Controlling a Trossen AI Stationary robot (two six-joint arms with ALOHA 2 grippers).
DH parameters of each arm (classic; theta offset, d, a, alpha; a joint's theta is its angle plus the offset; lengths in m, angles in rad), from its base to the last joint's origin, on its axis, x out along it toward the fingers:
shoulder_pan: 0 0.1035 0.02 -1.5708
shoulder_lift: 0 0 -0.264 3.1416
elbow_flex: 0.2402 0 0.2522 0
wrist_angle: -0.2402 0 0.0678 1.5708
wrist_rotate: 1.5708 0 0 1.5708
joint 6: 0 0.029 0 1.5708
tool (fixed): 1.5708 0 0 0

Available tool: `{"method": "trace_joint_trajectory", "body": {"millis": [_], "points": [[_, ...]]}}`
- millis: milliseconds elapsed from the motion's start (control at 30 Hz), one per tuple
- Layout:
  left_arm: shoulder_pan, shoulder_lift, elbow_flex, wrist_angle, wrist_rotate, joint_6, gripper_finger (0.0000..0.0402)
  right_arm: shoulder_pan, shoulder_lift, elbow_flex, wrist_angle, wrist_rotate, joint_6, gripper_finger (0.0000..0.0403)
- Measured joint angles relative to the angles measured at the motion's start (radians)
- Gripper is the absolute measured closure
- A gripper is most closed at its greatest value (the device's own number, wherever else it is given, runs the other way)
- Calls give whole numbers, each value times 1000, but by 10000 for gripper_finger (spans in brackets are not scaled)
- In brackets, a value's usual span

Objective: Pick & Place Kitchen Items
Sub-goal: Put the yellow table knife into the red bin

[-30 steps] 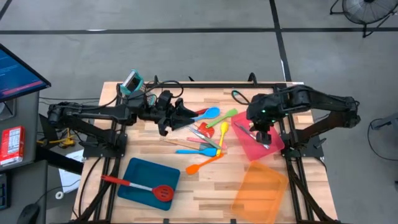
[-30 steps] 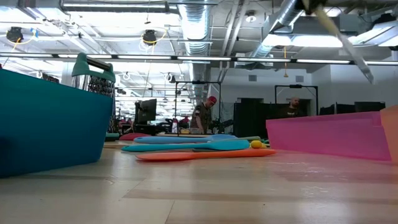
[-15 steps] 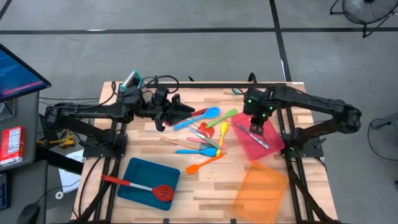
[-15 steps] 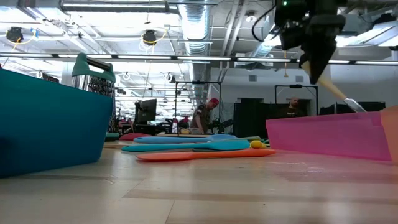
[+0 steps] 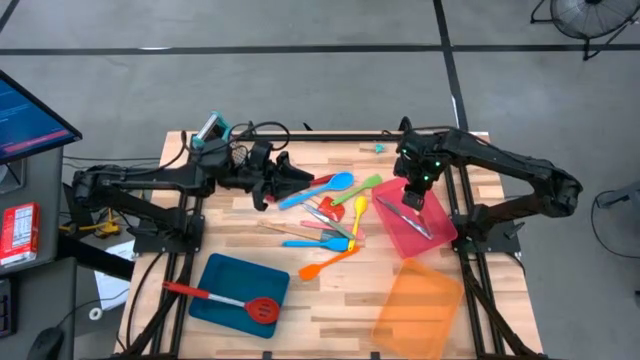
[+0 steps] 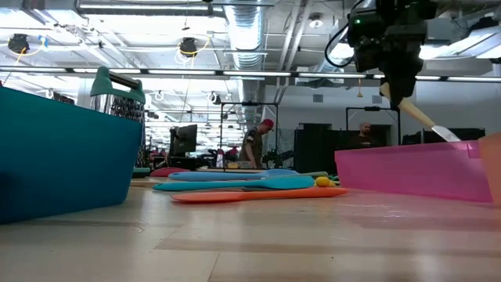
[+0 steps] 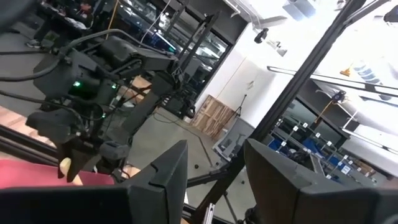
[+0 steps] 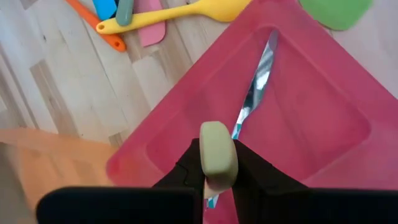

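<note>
My right gripper (image 5: 413, 192) hangs over the far part of the red tray (image 5: 445, 228), shut on a slim utensil with a pale handle (image 6: 419, 116). A thin metal utensil (image 8: 258, 74) lies on the tray floor below it. The other kitchen items (image 5: 330, 215), in blue, green, yellow, orange, pink and red, lie in a loose heap mid-table. My left gripper (image 5: 292, 180) floats open at the heap's left end, touching nothing; its fingers (image 7: 168, 180) point level toward the right arm. My right gripper pinches the pale handle between its two fingers near its upper end (image 8: 217, 155), coming from above and pointing down. The utensil slants down from the fingers toward the tray; its light tip (image 6: 445, 133) reaches the tray wall's top edge. Whether the tip touches the tray I cannot tell.
A blue tray (image 5: 225, 275) near the left front edge carries a red slotted turner (image 5: 262, 308). An orange tray (image 5: 420, 310) lies at the right front. A metal grater with a teal handle (image 5: 212, 130) stands at the far left. People stand in the room behind.
My right gripper has carried the pale-handled utensil toward the table's far edge and lowered it, so its tip now sits at the red tray's wall. My left gripper has barely moved.
</note>
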Motion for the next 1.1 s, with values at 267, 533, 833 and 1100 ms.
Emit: {"method": "trace_joint_trajectory", "body": {"millis": [267,533,833,1100], "points": [[72,-93,-1,-20,2,-54,261,-26,0,0,-15,3,-20,366],[142,-272,0,-187,5,-60,261,-26,0,0,-14,1,-34,366],[214,-395,0,-324,4,-42,261,-26,0,-58,16,-3,-21,366],[242,-420,0,-336,0,-5,261,-26,0,-110,55,-8,-9,366]]}}
